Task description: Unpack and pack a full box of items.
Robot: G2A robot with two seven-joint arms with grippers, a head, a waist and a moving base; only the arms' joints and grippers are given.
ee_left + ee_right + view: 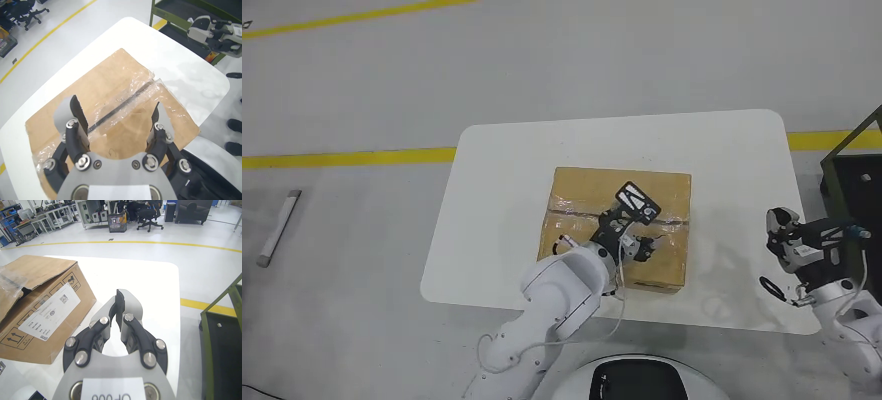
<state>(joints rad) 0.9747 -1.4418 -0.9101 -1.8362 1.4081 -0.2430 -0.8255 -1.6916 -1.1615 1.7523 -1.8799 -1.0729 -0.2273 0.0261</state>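
Observation:
A brown cardboard box (587, 195) stands in the middle of the white table (492, 180), its top flaps closed along a seam under torn clear tape (132, 94). My left gripper (636, 200) hovers open just above the box top (105, 75), near the seam, with nothing between its fingers (78, 111). My right gripper (118, 300) is shut and empty, held above the table's right edge, well apart from the box (47, 306). From that side one top flap is lifted a little at the corner, leaving a dark gap. The box contents are hidden.
A green metal rack (852, 150) stands just off the table's right side (221, 317). Yellow floor lines (342, 158) run behind the table. A grey bar (277, 228) lies on the floor at left. Bare table surface surrounds the box on all sides.

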